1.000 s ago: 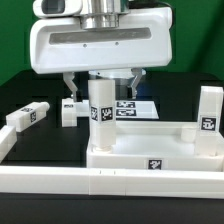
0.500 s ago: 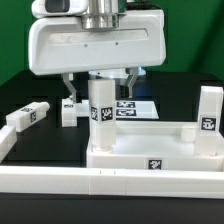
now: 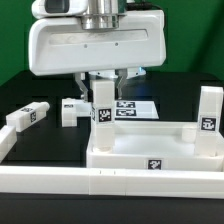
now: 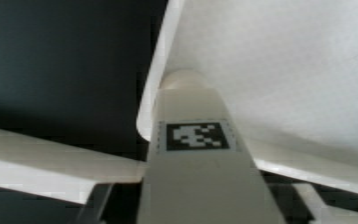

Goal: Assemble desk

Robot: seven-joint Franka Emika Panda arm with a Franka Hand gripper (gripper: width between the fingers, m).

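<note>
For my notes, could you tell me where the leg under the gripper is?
The leg stands upright at the panel's front corner on the exterior view's left, between the gripper's fingers, near the marker board.

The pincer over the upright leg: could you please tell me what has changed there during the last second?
The pincer closed inward from wide open onto the upright leg at the panel's corner, taking hold of it. The panel, the other three legs and the marker board stayed put.
</note>
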